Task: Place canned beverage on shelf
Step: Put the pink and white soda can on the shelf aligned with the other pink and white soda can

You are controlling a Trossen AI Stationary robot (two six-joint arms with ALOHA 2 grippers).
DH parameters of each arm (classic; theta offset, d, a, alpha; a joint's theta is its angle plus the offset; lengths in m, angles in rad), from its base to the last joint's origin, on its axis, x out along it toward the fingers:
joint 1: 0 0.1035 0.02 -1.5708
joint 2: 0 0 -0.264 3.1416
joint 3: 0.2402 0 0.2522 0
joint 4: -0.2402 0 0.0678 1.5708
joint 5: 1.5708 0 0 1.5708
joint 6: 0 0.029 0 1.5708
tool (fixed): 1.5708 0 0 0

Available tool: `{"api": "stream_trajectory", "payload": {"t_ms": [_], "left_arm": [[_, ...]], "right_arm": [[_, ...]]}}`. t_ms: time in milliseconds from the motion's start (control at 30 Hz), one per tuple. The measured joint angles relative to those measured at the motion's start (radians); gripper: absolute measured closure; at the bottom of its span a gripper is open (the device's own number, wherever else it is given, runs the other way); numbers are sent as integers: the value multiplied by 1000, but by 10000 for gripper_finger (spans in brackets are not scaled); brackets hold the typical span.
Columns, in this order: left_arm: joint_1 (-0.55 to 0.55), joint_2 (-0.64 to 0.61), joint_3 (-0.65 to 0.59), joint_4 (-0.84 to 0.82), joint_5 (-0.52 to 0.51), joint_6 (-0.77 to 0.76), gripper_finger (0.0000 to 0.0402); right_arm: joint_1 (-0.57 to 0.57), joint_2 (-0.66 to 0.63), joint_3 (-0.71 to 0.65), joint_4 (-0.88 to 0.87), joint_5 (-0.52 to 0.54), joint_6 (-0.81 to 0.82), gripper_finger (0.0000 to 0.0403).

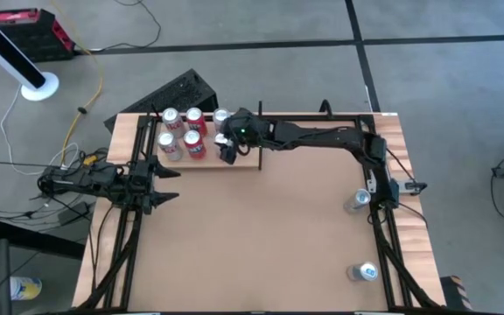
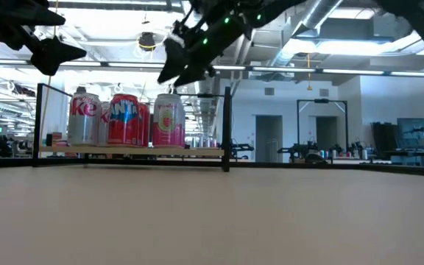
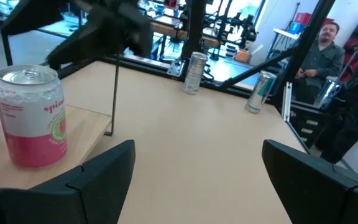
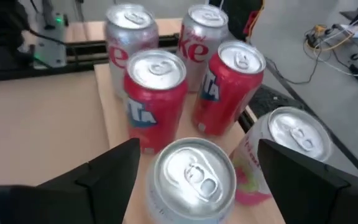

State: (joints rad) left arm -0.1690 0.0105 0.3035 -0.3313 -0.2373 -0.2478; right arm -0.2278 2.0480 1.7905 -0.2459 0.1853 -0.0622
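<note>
Six cans stand upright on the shelf (image 1: 245, 159), the pale plank at 11 o'clock on the table (image 1: 269, 236). The right wrist view shows two silver cola cans (image 4: 128, 28) at the far end, two red cans (image 4: 156, 93) in the middle, and nearest the camera one silver-topped can (image 4: 194, 177) with a pink can (image 4: 291, 146) just beside it. Two more silver cans stand off the shelf along the table's 3 to 4 o'clock edge, one (image 1: 357, 201) near the right arm's base and another (image 1: 363, 273) farther toward 5 o'clock.

There are two arms. The right arm reaches from 2 o'clock across the back edge to the shelf, wrist bent so that the right gripper (image 1: 230, 150) points down over the shelf's 3 o'clock end, near the thin black upright (image 2: 227, 129). Its jaws are spread and grasp nothing. In the low view it hangs above the can tops, clear of them. The silver-topped can sits below and between the two fingers (image 4: 114, 171), untouched, its lid facing the wrist camera.

The left arm lies level at the table's 9 o'clock edge. The left gripper (image 1: 161, 179) points toward 3 o'clock with its jaws released and wide, nothing between them.

Beyond the table, a seated person (image 3: 325, 53) shows in the left wrist view
</note>
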Motion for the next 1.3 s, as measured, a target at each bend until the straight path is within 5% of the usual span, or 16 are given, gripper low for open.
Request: {"api": "stream_trajectory", "payload": {"t_ms": [333, 667, 1300], "left_arm": [[0, 0, 0, 0, 15, 0, 65], [0, 0, 0, 0, 14, 0, 65], [0, 0, 0, 0, 14, 0, 65]], "right_arm": [[83, -88, 2, -221, 74, -15, 127], [118, 33, 1, -226, 251, -72, 381], [85, 51, 2, -161, 206, -65, 379]]}}
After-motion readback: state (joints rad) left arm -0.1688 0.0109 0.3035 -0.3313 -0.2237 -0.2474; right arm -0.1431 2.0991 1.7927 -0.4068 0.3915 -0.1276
